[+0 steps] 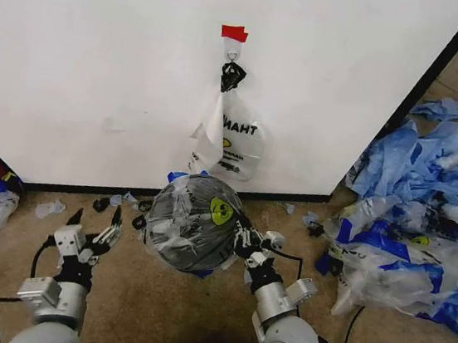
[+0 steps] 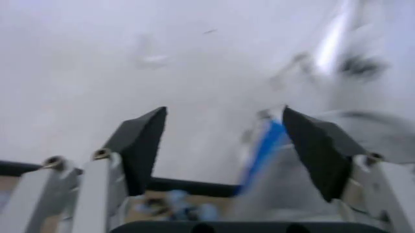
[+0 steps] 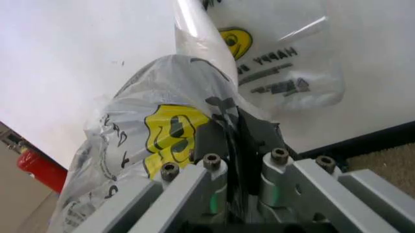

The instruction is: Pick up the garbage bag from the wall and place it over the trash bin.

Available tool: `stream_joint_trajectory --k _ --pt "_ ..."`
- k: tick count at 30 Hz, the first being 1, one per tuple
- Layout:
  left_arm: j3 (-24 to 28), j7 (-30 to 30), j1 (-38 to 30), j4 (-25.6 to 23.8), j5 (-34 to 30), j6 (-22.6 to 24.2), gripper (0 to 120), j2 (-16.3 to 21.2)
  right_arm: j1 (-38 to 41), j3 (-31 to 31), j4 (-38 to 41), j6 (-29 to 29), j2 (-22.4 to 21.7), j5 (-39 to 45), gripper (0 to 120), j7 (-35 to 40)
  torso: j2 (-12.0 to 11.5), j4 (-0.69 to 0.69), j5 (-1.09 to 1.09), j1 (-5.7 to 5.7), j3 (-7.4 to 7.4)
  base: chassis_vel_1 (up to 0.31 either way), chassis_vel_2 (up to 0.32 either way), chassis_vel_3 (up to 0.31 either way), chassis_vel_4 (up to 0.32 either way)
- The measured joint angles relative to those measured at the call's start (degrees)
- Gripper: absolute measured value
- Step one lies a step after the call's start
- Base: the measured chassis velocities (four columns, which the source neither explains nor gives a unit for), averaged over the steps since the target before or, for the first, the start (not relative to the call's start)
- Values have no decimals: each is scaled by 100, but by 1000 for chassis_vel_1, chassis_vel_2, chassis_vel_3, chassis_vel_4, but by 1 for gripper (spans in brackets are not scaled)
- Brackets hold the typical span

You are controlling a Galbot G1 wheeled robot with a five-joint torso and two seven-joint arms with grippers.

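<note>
The garbage bag (image 1: 192, 221), printed with a yellow face, is draped over the trash bin (image 1: 194, 255) below the wall (image 1: 100, 64). Its edge is grasped in the right gripper (image 1: 243, 240) jaws; the left gripper (image 1: 93, 226) jaws are released. "HAPPY" is read on the hanging bag (image 3: 272, 58).

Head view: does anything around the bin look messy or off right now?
Yes. Crumpled blue and clear plastic bags lie heaped on the carpet to the robot's right, with scraps along the white wall's black base strip. The round black mesh trash bin already wears a crinkly see-through bag; the right pincer pinches it.
</note>
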Motion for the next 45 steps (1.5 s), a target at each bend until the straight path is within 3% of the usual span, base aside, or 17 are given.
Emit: stream_joint_trajectory --k 5,6,12,15,18,28,45 --pt "224 451 298 -517 -454 87 47 114 107 -175 -39 -89 42 -168 1 101 0 0 0 0 -1 0 0 0 0" --pt "224 451 298 -517 -454 87 47 114 107 -175 -39 -89 42 -168 1 101 0 0 0 0 -1 0 0 0 0" --pt "318 644 299 -540 -1022 198 20 247 502 -679 20 -183 183 -268 1 202 0 -2 -2 0 -1 0 0 0 0" --pt "323 636 322 -523 -1151 201 12 236 716 -875 22 -198 226 -268 1 215 0 4 0 0 -1 0 0 0 0" --pt "343 625 283 -387 -1205 209 0 214 945 -1094 44 -218 242 -260 1 254 0 -2 -3 0 -1 0 0 0 0" --pt "375 519 217 -112 -1300 197 0 76 1391 -1570 77 -247 258 -194 1 292 0 0 -1 0 -1 0 0 0 0" --pt "649 147 -553 616 -2181 443 0 251 1761 -2040 242 -277 -33 -212 1 319 0 0 -1 0 -1 0 0 0 0"
